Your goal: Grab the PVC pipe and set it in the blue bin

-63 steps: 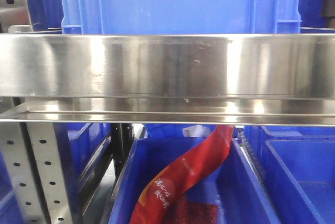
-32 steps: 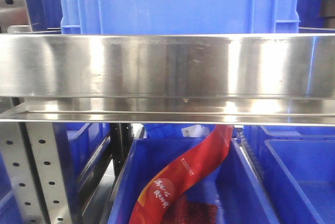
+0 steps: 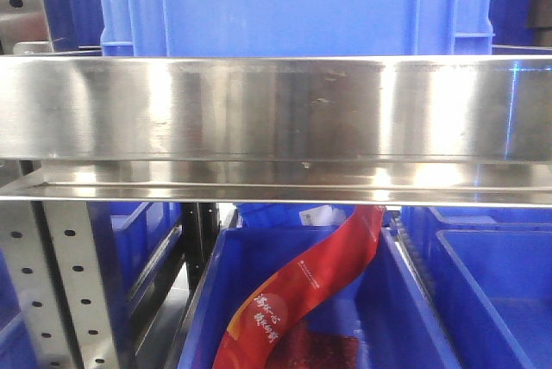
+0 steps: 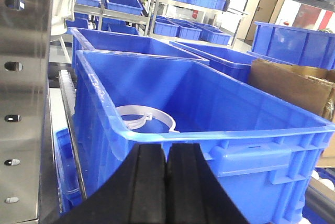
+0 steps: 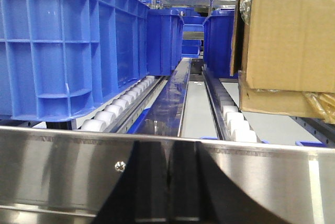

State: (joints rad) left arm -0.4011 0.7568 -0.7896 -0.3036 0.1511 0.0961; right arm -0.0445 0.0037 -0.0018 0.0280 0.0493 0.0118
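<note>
In the left wrist view a white ring-shaped PVC pipe piece (image 4: 144,119) lies on the floor of a large blue bin (image 4: 220,135), near its front wall. My left gripper (image 4: 166,153) is shut with nothing between its black fingers, and sits just outside the bin's near rim, below the pipe piece. My right gripper (image 5: 168,150) is also shut and holds nothing; it sits close against a steel shelf rail (image 5: 63,171). Neither gripper shows in the front view.
The front view shows a steel shelf rail (image 3: 276,110) with a blue bin (image 3: 293,7) on top and a lower bin (image 3: 207,300) holding a red packet (image 3: 302,291). Cardboard boxes (image 5: 288,41) and blue bins (image 5: 68,41) flank a roller lane (image 5: 120,103). A perforated steel post (image 4: 21,77) stands at the left.
The front view has shifted by only a few pixels; nothing else has visibly moved.
</note>
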